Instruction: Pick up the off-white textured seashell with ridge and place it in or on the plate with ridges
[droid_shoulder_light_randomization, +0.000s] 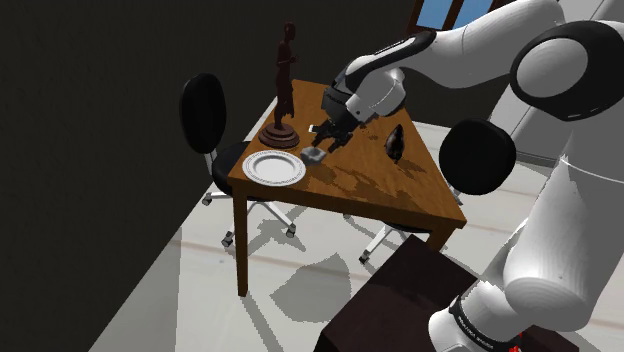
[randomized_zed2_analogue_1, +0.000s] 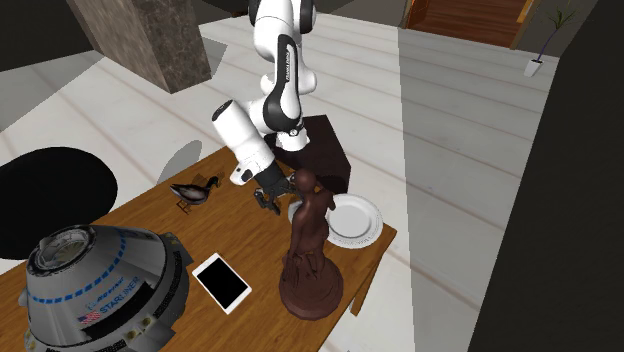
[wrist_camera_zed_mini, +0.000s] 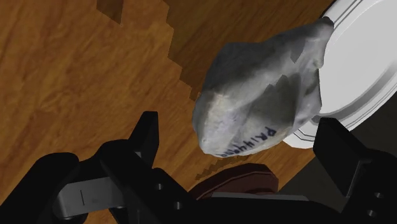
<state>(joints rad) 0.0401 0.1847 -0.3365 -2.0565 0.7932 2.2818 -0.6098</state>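
Observation:
The seashell (wrist_camera_zed_mini: 261, 95) is a pale grey-white lumpy thing with small dark lettering. It lies on the wooden table (droid_shoulder_light_randomization: 350, 185) right beside the white ridged plate (droid_shoulder_light_randomization: 273, 168), its far end at the plate's rim (wrist_camera_zed_mini: 362, 57). My black gripper (droid_shoulder_light_randomization: 325, 140) hangs just over the shell (droid_shoulder_light_randomization: 314, 153). In the wrist view the gripper (wrist_camera_zed_mini: 240, 124) is open: its two fingers (wrist_camera_zed_mini: 147, 137) stand wide apart on either side of the shell, and the left one is clearly off it. The plate (randomized_zed2_analogue_1: 355, 218) sits near the table's corner.
A tall dark brown statue (droid_shoulder_light_randomization: 283, 90) stands just behind the plate. A dark duck figure (droid_shoulder_light_randomization: 396, 142) lies further along the table. In the second exterior view a white tablet (randomized_zed2_analogue_1: 221, 281) and a space-capsule model (randomized_zed2_analogue_1: 95, 290) are nearby. A black office chair (droid_shoulder_light_randomization: 205, 115) stands beside the table.

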